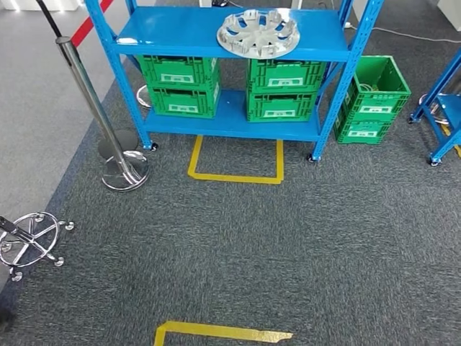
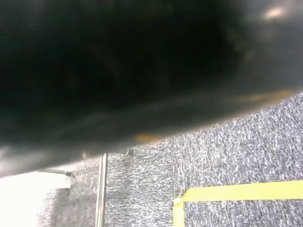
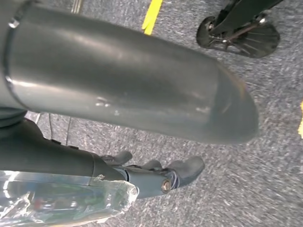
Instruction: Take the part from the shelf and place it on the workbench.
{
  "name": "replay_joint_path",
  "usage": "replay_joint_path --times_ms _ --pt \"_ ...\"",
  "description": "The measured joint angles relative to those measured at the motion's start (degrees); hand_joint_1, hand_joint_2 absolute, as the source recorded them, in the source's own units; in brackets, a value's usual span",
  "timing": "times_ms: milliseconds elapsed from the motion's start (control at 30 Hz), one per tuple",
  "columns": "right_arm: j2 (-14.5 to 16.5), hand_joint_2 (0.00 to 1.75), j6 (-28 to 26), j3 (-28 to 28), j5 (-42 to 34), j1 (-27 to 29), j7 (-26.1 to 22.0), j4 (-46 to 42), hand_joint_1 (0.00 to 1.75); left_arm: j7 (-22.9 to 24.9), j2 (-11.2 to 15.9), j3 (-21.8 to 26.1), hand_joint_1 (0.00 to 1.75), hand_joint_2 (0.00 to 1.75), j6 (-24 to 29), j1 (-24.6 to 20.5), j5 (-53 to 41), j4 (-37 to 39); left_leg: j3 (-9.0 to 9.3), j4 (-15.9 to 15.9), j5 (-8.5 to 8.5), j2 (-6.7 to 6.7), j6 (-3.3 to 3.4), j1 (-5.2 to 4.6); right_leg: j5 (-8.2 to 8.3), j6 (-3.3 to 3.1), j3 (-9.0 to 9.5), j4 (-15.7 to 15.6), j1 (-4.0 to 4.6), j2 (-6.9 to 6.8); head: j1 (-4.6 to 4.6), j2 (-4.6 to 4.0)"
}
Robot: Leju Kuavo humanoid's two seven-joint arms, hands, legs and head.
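One part on blue shelf top, well apart from right robot hand.

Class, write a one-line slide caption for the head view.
Silver wheel cover on blue shelf above green crates.

Industrial workshop or test floor, blue steel shelf rack on grey carpet, green plastic crates on its lower level and beside it, yellow floor tape marking a bay before it, chrome barrier post nearby.
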Motion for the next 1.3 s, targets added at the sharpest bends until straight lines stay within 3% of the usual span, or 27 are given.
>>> replay_joint_path --times_ms 67,100,167,200,233,267,333,367,400,533,600,700,733,767,800,867,900,933,1033,1100,1200,1233,1300 --pt "0.0 0.0 0.0 0.1 0.0 0.0 0.0 0.0 0.0 0.0 0.0 -0.1 0.0 0.0 0.0 0.0 0.0 -0.1 -0.54 1.8 -1.37 -0.03 -0.63 0.1 -0.13 -0.72 0.53 -0.4 -0.23 -0.02 -0.32 0.0" --pt "0.0 0.0 0.0 0.1 0.0 -0.1 0.0 0.0 0.0 0.0 0.1 -0.1 0.0 0.0 0.0 0.0 0.0 -0.2 -1.77 4.4 -2.78 -0.04 -0.96 0.23 -0.22 -1.08 0.86 -0.6 -0.37 -0.04 -0.48 0.0" --pt "0.0 0.0 0.0 0.1 0.0 -0.1 0.0 0.0 0.0 0.0 0.1 -0.1 0.0 0.0 0.1 0.0 0.0 -0.2 -6.13 12.4 -5.94 -0.04 -1.48 0.59 -0.61 -1.5 1.25 -0.7 -0.35 -0.04 -0.71 -0.01" --pt "0.0 0.0 0.0 0.1 0.0 -0.1 0.0 0.0 0.0 0.0 0.1 -0.1 0.0 0.0 0.0 0.0 0.0 -0.2 -8.27 15.7 -6.73 -0.04 -1.65 0.77 -0.83 -1.57 1.45 -0.7 -0.33 -0.02 -0.69 -0.01" --pt "0.0 0.0 0.0 0.2 0.0 -0.1 0.0 0.0 0.0 0.0 0.1 -0.1 0.0 0.0 0.0 0.0 0.0 -0.2 -9.65 17.3 -6.35 -0.04 -1.76 0.9 -1.08 -1.54 1.72 -0.7 -0.32 0.02 -0.7 -0.01" --pt "0.0 0.0 0.0 0.2 0.0 0.0 0.0 0.0 0.0 0.0 0.1 0.0 0.0 0.0 0.0 0.0 0.0 -0.2 -9.92 16.6 -4.67 -0.04 -1.79 0.98 -1.35 -1.46 2.11 -0.7 -0.33 0.09 -0.7 -0.01" --pt "0.0 0.0 0.0 0.2 0.0 0.0 0.0 0.1 0.0 0.0 0.1 0.0 0.0 0.0 0.0 0.0 0.0 -0.2 -7.66 10.0 0.81 -0.04 -1.55 1.07 -2.05 -1.17 2.98 -0.7 -0.34 0.27 -0.73 -0.01" --pt "0.0 0.0 0.0 0.3 0.0 0.0 0.0 0.1 0.0 0.0 0.1 -0.1 0.0 0.0 0.0 0.0 0.0 -0.2 -6.15 6.4 2.7 -0.06 -1.33 0.99 -2.45 -0.89 3.27 -0.7 -0.26 0.35 -0.72 -0.01" --pt "0.0 0.0 0.0 0.3 0.0 -0.1 0.0 0.1 0.0 0.0 0.1 -0.1 0.0 0.0 0.1 0.0 0.0 -0.2 -4.91 3.5 3.46 -0.06 -1.07 0.9 -2.8 -0.56 3.44 -0.6 -0.2 0.42 -0.76 -0.01" --pt "-0.1 0.0 0.0 0.3 0.0 -0.2 0.0 0.1 0.0 0.1 0.0 -0.1 0.0 0.0 0.1 0.2 0.0 -0.3 -3.73 1.1 2.59 -0.16 -0.06 0.75 -3.45 0.84 3.65 -0.8 -0.21 0.29 -0.64 -0.01" --pt "-0.2 0.0 0.0 0.4 0.0 -0.3 0.0 0.2 0.0 0.1 -0.1 -0.1 0.0 0.0 0.2 0.2 0.0 -0.4 -3.28 0.6 2.46 -0.14 0.54 0.99 -5.1 1.32 2.47 1.9 -0.22 0.21 -0.46 -0.01" --pt "-0.3 0.0 0.0 0.4 0.0 -0.2 0.0 0.3 0.0 0.1 -0.1 -0.2 0.0 0.0 0.2 0.2 0.0 -0.4 -2.75 0.6 1.86 0.02 1.26 0.91 -9.26 1.57 -4.12 12.8 -0.25 0.18 -0.24 -0.01" --pt "-0.3 0.0 0.0 0.4 0.0 -0.1 0.0 0.3 0.0 0.1 -0.1 -0.2 0.0 0.0 0.2 0.3 0.0 -0.4 -2.46 0.6 1.6 -0.01 1.34 0.86 -9.32 1.6 -5.86 15.1 -0.24 0.18 -0.24 -0.01" --pt "-0.3 0.0 0.0 0.4 0.0 0.0 0.0 0.3 0.0 0.1 -0.1 -0.1 0.0 0.0 0.2 0.3 0.0 -0.4 -2.05 0.6 1.29 -0.08 1.32 0.84 -8.14 1.61 -6.58 15.3 -0.25 0.17 -0.2 -0.01" --pt "-0.3 0.0 0.0 0.4 0.0 0.1 0.0 0.3 0.0 0.1 -0.1 -0.1 0.0 0.0 0.2 0.3 0.0 -0.4 -1.49 0.6 0.93 -0.14 1.22 0.85 -5.88 1.57 -6.14 13.3 -0.26 0.14 -0.19 -0.01" --pt "-0.4 0.0 0.2 0.3 -0.1 0.0 0.2 0.3 0.0 0.1 -0.1 -0.1 0.0 0.0 0.2 0.2 0.0 -0.4 -0.35 0.6 -0.01 -0.21 0.72 0.72 -1.12 1.37 -3.48 6.1 -0.25 -0.05 -0.11 -0.01" --pt "-0.4 0.0 0.2 0.3 -0.1 -0.1 0.4 0.3 0.0 0.1 -0.1 -0.1 0.0 0.0 0.2 0.2 0.0 -0.4 0.0 0.7 -0.44 -0.21 0.41 0.6 0.03 1.11 -2.19 3.3 -0.23 -0.13 -0.09 -0.01" --pt "-0.4 0.0 0.2 0.3 -0.2 -0.1 0.7 0.3 0.0 0.1 -0.1 -0.1 0.0 0.0 0.2 0.2 0.0 -0.5 0.18 0.8 -0.74 -0.21 0.11 0.48 0.36 0.84 -1.41 1.7 -0.17 -0.16 -0.11 -0.01" --pt "-0.4 0.0 0.3 0.2 -0.3 -0.1 1.8 0.4 0.0 0.3 -0.1 -0.1 0.0 0.0 0.2 0.2 -0.3 -0.5 0.39 1.0 -1.25 -0.19 -0.55 0.47 -0.27 -0.09 -0.89 1.2 -0.19 -0.05 -0.21 -0.01" --pt "-0.4 0.0 0.2 0.2 -0.4 -0.2 2.3 0.4 0.0 0.2 0.0 -0.1 0.0 0.0 0.2 0.2 -0.5 -0.6 -0.65 3.6 -2.87 -0.2 -1.12 0.58 -0.53 -0.74 -0.43 0.9 -0.41 -0.08 -0.39 -0.01" --pt "-0.4 0.0 0.2 0.0 -0.4 -0.4 2.8 0.4 0.0 -0.2 0.0 -0.1 0.0 0.0 -0.3 0.3 -1.0 -0.7 -6.84 14.6 -7.15 -0.2 -1.7 0.82 -1.07 -1.38 0.18 0.8 -0.44 -0.12 -0.61 -0.01" --pt "-0.4 0.0 0.2 -0.1 -0.4 -0.4 3.0 0.4 0.0 -0.3 0.0 -0.1 0.0 0.0 -0.4 0.3 -1.1 -0.7 -8.75 17.4 -7.44 -0.2 -1.73 0.86 -1.29 -1.43 0.42 0.8 -0.42 -0.09 -0.61 -0.01" --pt "-0.4 0.0 0.2 -0.2 -0.4 -0.3 3.1 0.4 0.0 -0.5 0.0 0.0 0.0 0.0 -0.5 0.3 -1.1 -0.7 -10.19 18.3 -5.91 -0.2 -1.63 0.86 -1.65 -1.4 0.9 0.8 -0.39 -0.01 -0.62 -0.01"
